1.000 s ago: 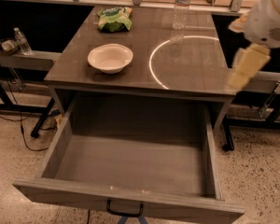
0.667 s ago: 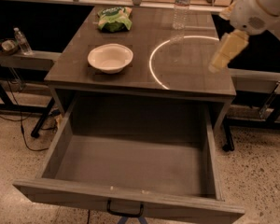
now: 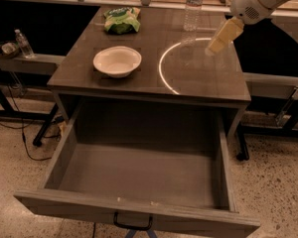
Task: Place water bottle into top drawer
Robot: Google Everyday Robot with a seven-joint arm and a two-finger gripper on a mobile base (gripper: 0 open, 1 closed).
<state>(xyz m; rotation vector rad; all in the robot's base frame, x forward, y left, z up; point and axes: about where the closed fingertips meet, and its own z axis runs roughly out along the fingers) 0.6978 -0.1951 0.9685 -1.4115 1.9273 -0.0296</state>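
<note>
One water bottle [image 3: 193, 9] stands upright at the far edge of the table [image 3: 203, 78], right of centre. Its long axis is vertical, with the neck pointing up to the top border of the view. It is clear, ribbed plastic with a pale label band around its upper body, and the band's colours are hard to make out against the background. The bottle's base rests on the tabletop, just beyond a bright ring of light [image 3: 160, 66] cast on the surface.

The gripper [image 3: 214, 44] hangs above the right rear part of the table, nearer the camera than the bottle and to its right in the view. The two are near but apart, and the bottle is not in the gripper's hold. The gripper shows as a cream, wedge-like piece angled down and to the left from the white rounded arm [image 3: 256, 1]. It is fully open.

The tabletop is dull grey wood-grain, flat and rectangular. A round, shallow white bowl [image 3: 117, 61] sits on its left half, and a crumpled green bag [image 3: 121, 20] lies behind the bowl near the far edge.

Below the tabletop, the top drawer [image 3: 89, 207] is pulled well out toward the camera. It is a wide, deep grey box of matching grain, with a small black handle [image 3: 133, 224] centred on its front panel.

A small clear bottle [image 3: 24, 43] stands on a ledge at the far left, well apart from the table.
</note>
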